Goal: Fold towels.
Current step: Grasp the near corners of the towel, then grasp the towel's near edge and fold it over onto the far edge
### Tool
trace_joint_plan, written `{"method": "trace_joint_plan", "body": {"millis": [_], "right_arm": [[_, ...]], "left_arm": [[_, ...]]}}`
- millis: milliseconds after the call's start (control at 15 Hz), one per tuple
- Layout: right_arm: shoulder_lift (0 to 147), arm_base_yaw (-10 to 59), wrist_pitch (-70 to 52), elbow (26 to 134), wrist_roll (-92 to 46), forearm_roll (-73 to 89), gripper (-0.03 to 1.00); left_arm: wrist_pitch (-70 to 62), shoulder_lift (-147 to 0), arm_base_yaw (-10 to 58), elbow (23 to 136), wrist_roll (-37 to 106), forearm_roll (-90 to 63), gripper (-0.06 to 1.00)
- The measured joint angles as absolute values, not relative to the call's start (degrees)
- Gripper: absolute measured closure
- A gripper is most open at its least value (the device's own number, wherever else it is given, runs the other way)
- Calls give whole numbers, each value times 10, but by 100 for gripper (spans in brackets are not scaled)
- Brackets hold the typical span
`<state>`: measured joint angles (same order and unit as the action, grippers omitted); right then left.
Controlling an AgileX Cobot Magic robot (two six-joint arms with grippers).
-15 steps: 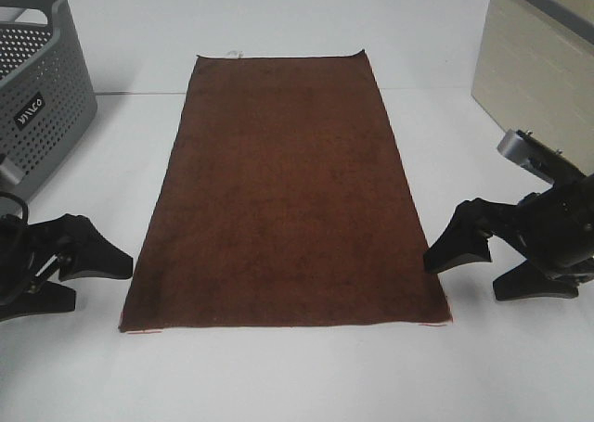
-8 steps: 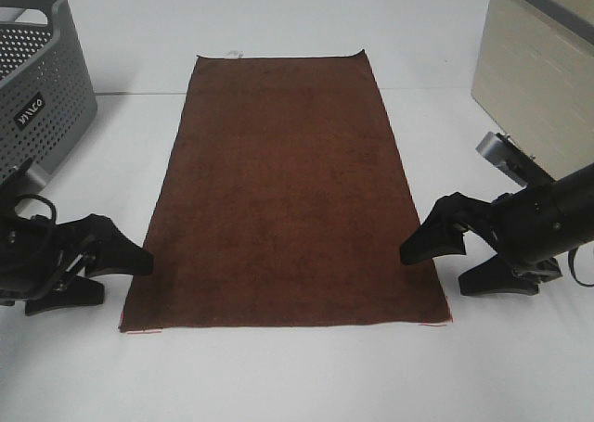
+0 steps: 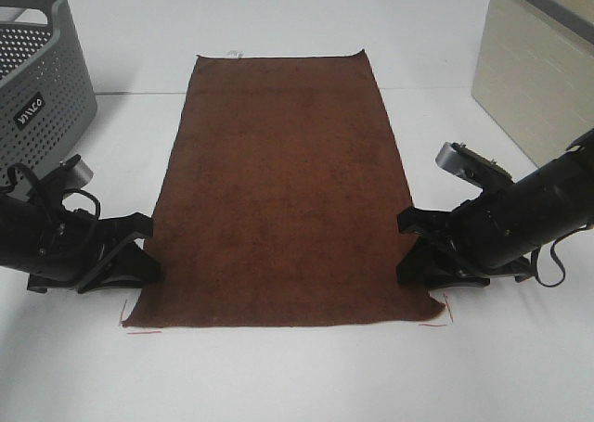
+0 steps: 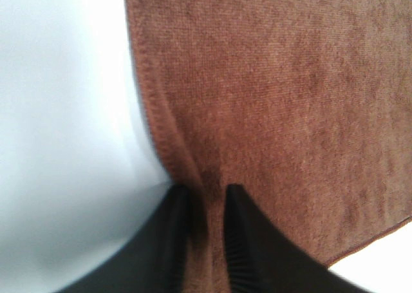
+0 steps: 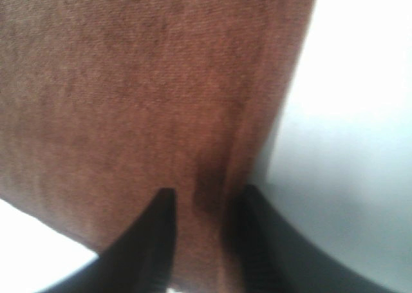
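Note:
The dark brown towel [image 3: 278,181] lies flat and lengthwise on the white table, with its small white tag [image 3: 233,54] at the far short edge. My left gripper [image 3: 148,255] is at the towel's left long edge near the front corner. In the left wrist view [image 4: 206,203] its fingers are pinched on a ridge of the cloth [image 4: 277,100]. My right gripper [image 3: 408,250] is at the right long edge near the front corner. In the right wrist view [image 5: 206,203] a fold of the cloth [image 5: 129,80] is bunched between its fingers.
A grey perforated basket [image 3: 37,88] stands at the back left. A beige cabinet [image 3: 538,79] stands at the back right. Thin red marks [image 3: 144,331] [image 3: 432,325] show on the table at the towel's front corners. A table seam runs across at the back.
Both grippers moved inward from beside the towel onto its long edges and closed on them. The front corners pulled in slightly, uncovering the red marks.

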<state>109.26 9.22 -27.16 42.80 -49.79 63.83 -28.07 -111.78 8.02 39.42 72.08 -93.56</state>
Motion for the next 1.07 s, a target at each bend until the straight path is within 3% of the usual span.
{"method": "trace_joint_plan", "body": {"millis": [67,133,200,733,1067], "right_arm": [[1094,92,-265,428,-497,636,81],[1097,92,-262,428,-492,634,92],[1098,92,-261,428,-478,634,97],[1017,92,-321,423,-295,473,97],[968,92,-332,322,-273,465,97]], "left_arm": [[-281,-1118,80,395,721,-936,91],[-281,-1118,80,395,721,-936,94],[-281,-1118,80,395,721,-936,94],[-300,-1040,80,387,572,-792,94],[-299,-944,80,269,551,-765,94]]}}
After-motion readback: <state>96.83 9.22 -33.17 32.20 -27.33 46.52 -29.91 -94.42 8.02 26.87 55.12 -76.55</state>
